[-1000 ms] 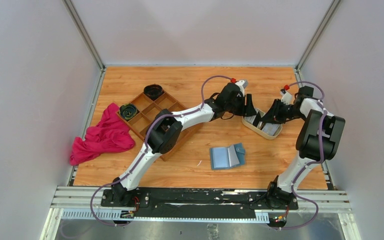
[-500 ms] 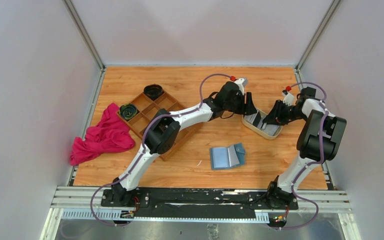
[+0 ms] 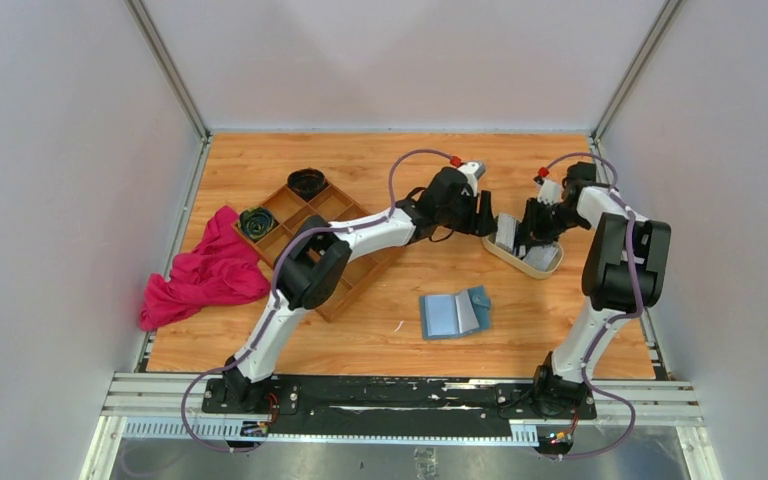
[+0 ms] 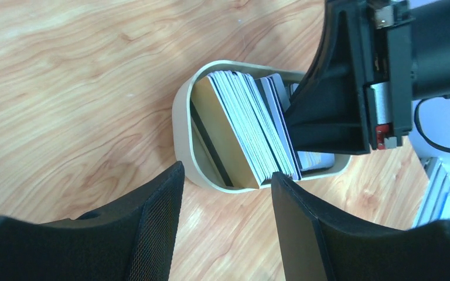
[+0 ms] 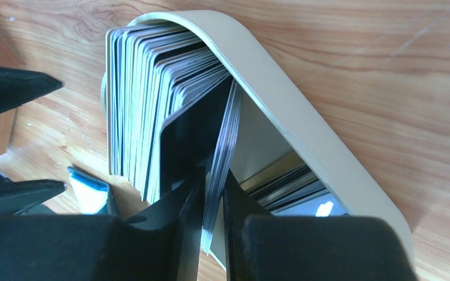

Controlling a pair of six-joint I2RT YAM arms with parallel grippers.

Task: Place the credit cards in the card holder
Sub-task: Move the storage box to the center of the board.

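Observation:
The credit cards (image 5: 146,111) stand on edge, packed in a cream oval tray (image 5: 281,99). My right gripper (image 5: 212,196) reaches into the tray and is shut on a thin sheaf of a few cards, split off from the main stack behind a dark card (image 5: 190,140). My left gripper (image 4: 225,175) hovers open just outside the tray's (image 4: 181,123) near rim, holding nothing, facing the cards (image 4: 252,129). In the top view both grippers meet at the tray (image 3: 545,268), left (image 3: 487,215) and right (image 3: 527,228). The teal-blue card holder (image 3: 453,313) lies open on the table nearer the bases.
A brown wooden compartment tray (image 3: 305,235) with dark rolled items sits at the left under the left arm. A pink cloth (image 3: 205,275) lies by the left wall. White walls close in the table on three sides.
The right gripper has slid left along the tray into the card stack, and its jaws have closed on a few cards. The left gripper has drawn back slightly to the left.

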